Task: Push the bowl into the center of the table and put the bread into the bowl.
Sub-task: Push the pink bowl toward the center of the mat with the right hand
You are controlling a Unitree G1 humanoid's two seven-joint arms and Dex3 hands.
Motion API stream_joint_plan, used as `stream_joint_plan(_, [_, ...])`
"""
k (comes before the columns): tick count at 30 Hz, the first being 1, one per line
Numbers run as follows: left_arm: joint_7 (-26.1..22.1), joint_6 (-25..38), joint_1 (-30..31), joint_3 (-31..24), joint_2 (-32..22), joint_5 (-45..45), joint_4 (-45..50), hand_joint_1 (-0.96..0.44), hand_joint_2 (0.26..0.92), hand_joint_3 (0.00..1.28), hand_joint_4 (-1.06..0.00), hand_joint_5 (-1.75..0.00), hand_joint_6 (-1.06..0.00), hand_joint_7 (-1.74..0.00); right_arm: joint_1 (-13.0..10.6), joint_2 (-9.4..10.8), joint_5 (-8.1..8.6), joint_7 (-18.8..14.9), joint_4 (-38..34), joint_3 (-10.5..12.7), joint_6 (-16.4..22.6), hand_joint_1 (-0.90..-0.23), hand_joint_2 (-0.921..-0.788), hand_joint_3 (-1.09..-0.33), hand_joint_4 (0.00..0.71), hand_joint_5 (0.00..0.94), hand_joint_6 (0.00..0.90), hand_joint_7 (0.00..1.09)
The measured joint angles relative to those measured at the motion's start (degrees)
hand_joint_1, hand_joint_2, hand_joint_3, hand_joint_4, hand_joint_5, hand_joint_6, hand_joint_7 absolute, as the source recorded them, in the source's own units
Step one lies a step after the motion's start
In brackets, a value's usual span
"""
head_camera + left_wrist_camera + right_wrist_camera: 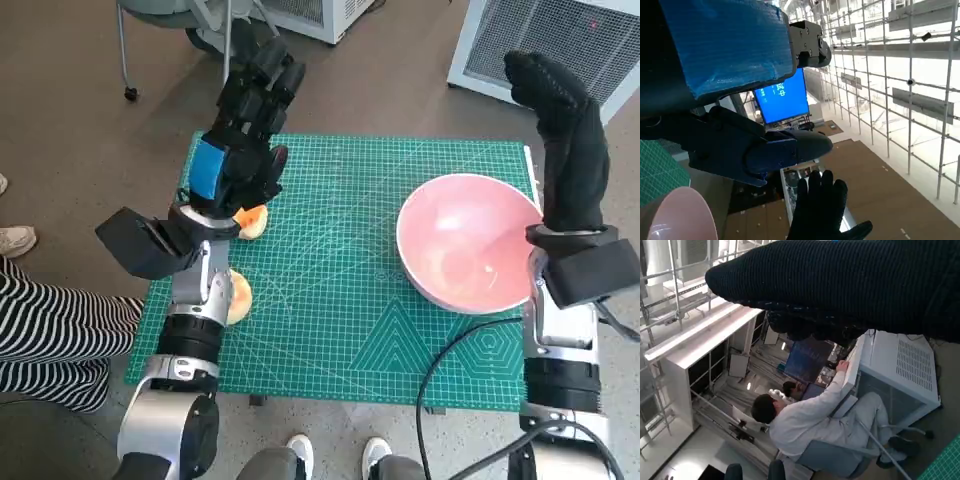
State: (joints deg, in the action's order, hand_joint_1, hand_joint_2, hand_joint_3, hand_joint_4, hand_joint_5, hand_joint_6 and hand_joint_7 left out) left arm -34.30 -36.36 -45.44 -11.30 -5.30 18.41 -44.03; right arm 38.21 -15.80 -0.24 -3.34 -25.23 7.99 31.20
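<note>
A pink bowl point(465, 240) stands on the right part of the green mat point(340, 320), close to the table's right edge. My right hand point(565, 140) is raised beside the bowl's right rim with its fingers straight up, holding nothing. One piece of bread point(254, 222) lies on the mat's left side, just below my left hand point(245, 130), which is lifted with fingers stretched upward and empty. A second piece of bread point(239, 297) is partly hidden by my left forearm. The left wrist view shows the bowl's rim point(680, 215) and the right hand point(822, 210).
A person's striped trouser leg point(50, 340) is at the table's left side, and shoes point(300, 455) show at the front edge. A white unit point(560, 40) stands beyond the far right corner. A black cable point(440, 375) crosses the mat's front right. A seated person point(805, 415) appears in the right wrist view.
</note>
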Motion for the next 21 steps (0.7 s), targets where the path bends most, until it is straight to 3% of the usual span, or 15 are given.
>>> stream_joint_plan(21, [0.3,-0.1,1.4,0.2,0.0,-0.1,0.2,-0.66,0.921,0.44,0.00,-0.23,0.00,-0.36,0.0,0.2,0.06,-0.1,-0.5,-0.6,0.3,-0.708,-0.921,-0.748,0.151,0.000,-0.001,0.45])
